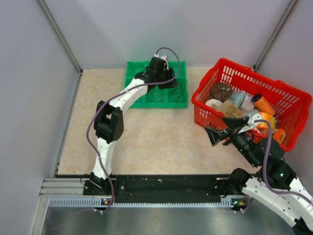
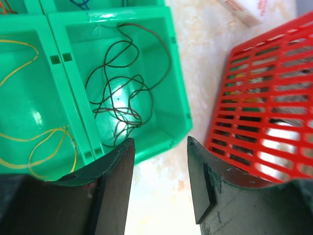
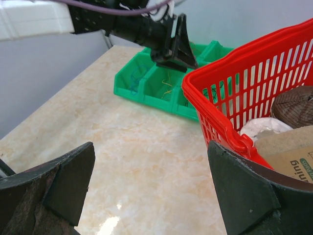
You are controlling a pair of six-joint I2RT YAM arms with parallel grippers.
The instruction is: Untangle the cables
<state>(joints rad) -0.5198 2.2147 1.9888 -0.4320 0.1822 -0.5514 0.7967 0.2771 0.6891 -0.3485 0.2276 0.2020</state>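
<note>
The cables lie in a green bin tray (image 1: pixel 146 95) at the back of the table. In the left wrist view, a dark thin wire (image 2: pixel 122 88) coils in the right compartment and a yellow wire (image 2: pixel 41 142) in the one to its left. Blue (image 2: pixel 80 4) and orange (image 2: pixel 6 6) strands show at the top edge. My left gripper (image 2: pixel 159 147) is open and empty, hovering over the tray's front right corner (image 1: pixel 171 83). My right gripper (image 3: pixel 150 152) is open and empty above the bare table beside the basket's near left corner (image 1: pixel 220 128).
A red plastic basket (image 1: pixel 234 73) full of household items stands at the right, close to the green tray (image 3: pixel 146 83) and touching distance from my right fingers (image 3: pixel 239 186). Grey walls enclose the table on three sides. A white printed box (image 2: pixel 244 10) shows beyond the basket.
</note>
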